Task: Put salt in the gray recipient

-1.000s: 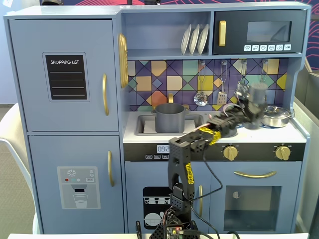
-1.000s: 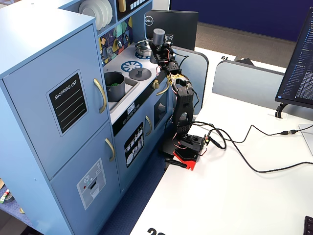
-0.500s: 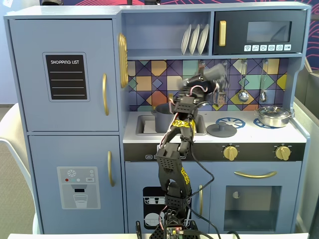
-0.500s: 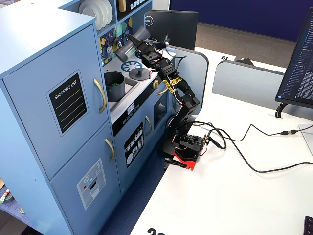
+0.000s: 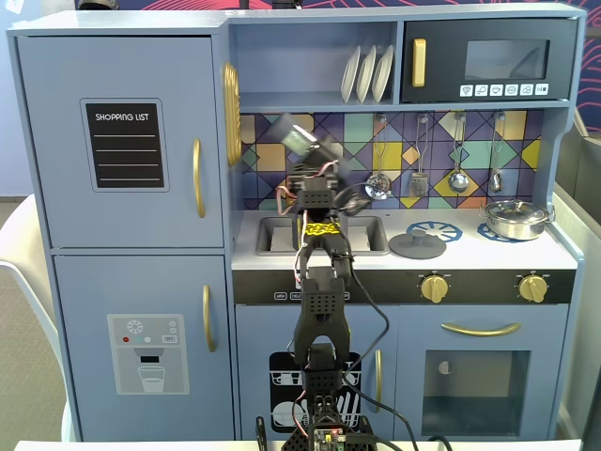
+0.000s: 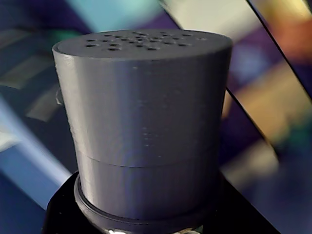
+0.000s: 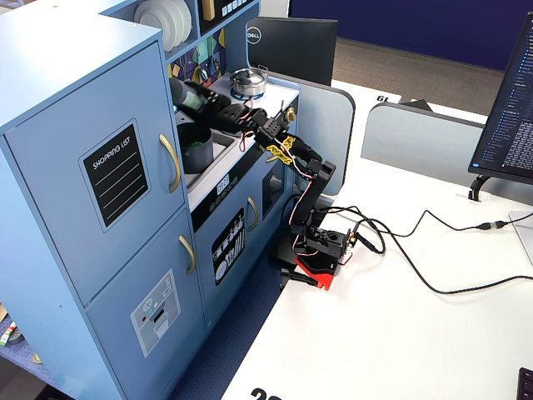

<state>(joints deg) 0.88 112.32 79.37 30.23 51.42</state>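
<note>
Salt (image 6: 141, 126) shaker pinched in the hand (image 5: 302, 150), tilted above the gray recipient (image 7: 196, 147)

Salt (image 6: 146, 126) base cut off below (wrist view); backdrop blurred.

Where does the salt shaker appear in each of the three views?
A fixed view: the salt, blurred, upper centre, before the tiled backsplash above the sink.
Wrist view: the salt cap fills the picture, holes on top.
Another fixed view: the salt, upper left, above the gray recipient.
Shared landmark: the yellow-taped arm.
</note>
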